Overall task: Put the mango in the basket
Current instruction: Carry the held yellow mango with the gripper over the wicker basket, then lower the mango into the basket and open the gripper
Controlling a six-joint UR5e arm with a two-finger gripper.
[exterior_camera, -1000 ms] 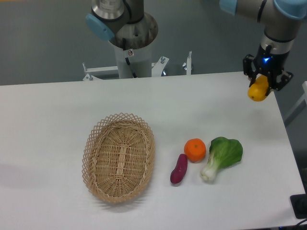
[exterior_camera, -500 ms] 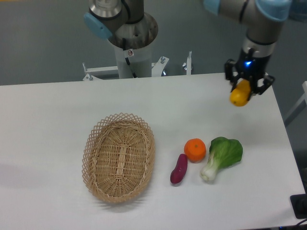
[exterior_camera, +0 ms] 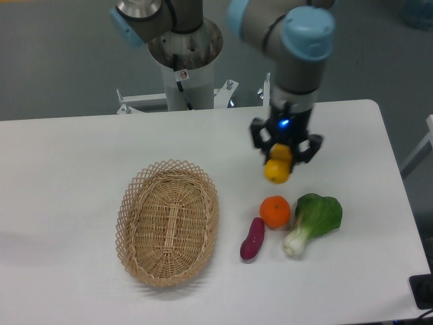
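The yellow-orange mango hangs in the air, held between the fingers of my gripper, which is shut on it. It sits above the table, just above and slightly behind the round orange fruit. The light tan wicker basket lies on the table to the left of the gripper, with nothing inside it.
A round orange citrus fruit, a purple sweet potato and a green bok choy lie on the white table right of the basket. The robot's base column stands behind the table.
The arm has swung left from the table's right edge toward the middle, carrying the mango with it. The other objects have not moved.
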